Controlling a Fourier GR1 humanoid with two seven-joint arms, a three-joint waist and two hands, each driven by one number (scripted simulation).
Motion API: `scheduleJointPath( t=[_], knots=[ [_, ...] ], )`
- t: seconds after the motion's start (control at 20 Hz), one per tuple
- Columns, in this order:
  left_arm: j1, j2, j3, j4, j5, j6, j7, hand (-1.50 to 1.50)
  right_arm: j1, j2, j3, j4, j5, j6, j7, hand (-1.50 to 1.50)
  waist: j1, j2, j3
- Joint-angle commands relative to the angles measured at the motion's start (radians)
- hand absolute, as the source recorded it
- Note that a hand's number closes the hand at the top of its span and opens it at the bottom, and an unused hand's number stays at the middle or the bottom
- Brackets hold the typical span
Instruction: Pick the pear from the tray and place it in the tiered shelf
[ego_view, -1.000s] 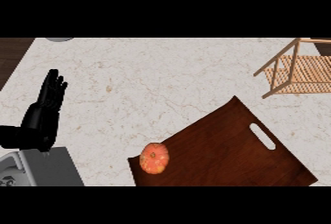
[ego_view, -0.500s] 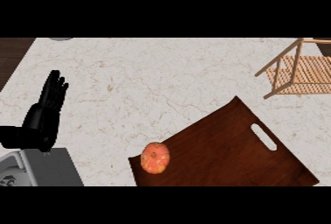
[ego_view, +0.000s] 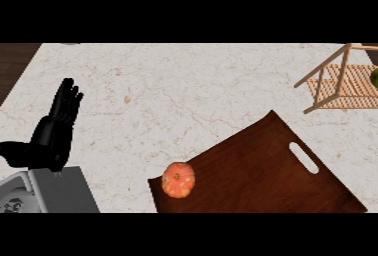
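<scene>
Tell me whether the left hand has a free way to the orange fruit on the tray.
Probably yes. The left hand rests open at the view's left, and only bare counter lies between it and the fruit at the tray's near-left corner. Actual reach can't be judged.

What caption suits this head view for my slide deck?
Orange fruit on the dark tray's left edge; wooden shelf far right; left hand open at left.
</scene>
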Motion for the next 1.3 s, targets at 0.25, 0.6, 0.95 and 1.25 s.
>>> scheduleJointPath(
  t=[0.25, 0.6, 0.95, 1.25],
  knots=[
    [0.004, 0.000, 0.018, -0.012, 0.018, 0.012, 0.079, 0.00, -0.055, -0.040, -0.091, 0.053, -0.087, 0.086, -0.078, -1.50, -0.011, -0.005, 0.000],
    [0.066, 0.007, -0.006, -0.034, 0.010, 0.001, 0.051, 0.00, -0.033, -0.196, -0.185, 0.116, -0.163, 0.127, -0.011, -1.50, -0.004, -0.002, 0.001],
    [0.051, 0.034, 0.031, -0.023, 0.046, -0.019, 0.048, 0.00, 0.061, -0.336, -0.246, 0.176, -0.216, 0.191, 0.078, -1.50, -0.017, -0.002, 0.002],
    [0.064, 0.002, -0.005, -0.045, 0.013, 0.023, 0.055, 0.00, 0.199, -0.384, -0.280, 0.197, -0.248, 0.318, 0.015, -1.50, -0.020, -0.001, 0.006]
  ],
)
